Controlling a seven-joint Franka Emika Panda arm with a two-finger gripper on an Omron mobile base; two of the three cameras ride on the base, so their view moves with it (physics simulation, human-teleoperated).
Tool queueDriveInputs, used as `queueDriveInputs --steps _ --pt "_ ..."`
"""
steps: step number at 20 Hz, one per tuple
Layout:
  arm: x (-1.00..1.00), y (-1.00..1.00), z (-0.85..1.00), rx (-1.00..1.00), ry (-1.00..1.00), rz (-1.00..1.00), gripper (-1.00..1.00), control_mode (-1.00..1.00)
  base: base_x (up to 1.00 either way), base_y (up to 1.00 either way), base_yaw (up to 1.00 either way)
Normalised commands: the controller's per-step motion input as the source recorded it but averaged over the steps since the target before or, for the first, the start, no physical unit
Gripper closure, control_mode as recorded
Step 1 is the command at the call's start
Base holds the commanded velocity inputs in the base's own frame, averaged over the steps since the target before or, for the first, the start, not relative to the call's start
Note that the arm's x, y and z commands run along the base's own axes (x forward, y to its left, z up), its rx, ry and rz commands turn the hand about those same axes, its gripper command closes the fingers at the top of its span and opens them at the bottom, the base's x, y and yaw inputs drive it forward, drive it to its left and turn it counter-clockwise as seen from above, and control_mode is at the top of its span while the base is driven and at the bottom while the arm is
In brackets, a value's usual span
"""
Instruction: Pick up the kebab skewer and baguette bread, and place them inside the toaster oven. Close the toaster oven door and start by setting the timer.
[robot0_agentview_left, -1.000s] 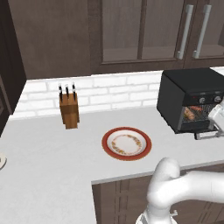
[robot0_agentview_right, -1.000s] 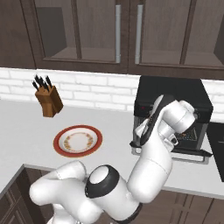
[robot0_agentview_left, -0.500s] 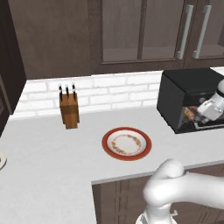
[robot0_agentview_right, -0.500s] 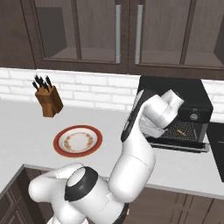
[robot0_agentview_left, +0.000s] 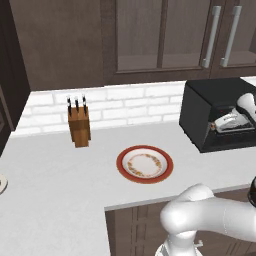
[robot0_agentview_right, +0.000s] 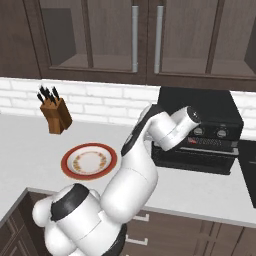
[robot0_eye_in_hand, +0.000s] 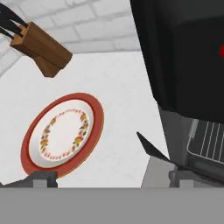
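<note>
Arm swung leftward at toaster oven (robot0_agentview_right: 200, 127), white counter (robot0_agentview_left: 60, 190), red-rimmed plate (robot0_agentview_left: 145, 164).

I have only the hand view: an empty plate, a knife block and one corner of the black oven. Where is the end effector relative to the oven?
Observer: In the left base view the end effector is close against the front of the oven, at about mid height.
Operator: Where are the timer controls?
Observer: The right base view shows two knobs along the top of the oven's front.
Operator: What is above the oven?
Observer: Dark wall cabinets with glass doors and long handles.
</note>
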Motion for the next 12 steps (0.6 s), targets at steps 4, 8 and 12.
queueDriveInputs --steps 4,8,12 --pt "0.09 0.36 0.19 0.0 -0.26 0.0 -1.0 -1.0 0.0 0.0 0.0" --pt "0.0 0.04 0.79 0.0 -0.13 0.0 -1.0 -1.0 0.0 0.0 0.0" --pt "-0.09 0.0 0.92 -0.04 -0.06 0.0 -1.0 -1.0 0.0 0.0 0.0"
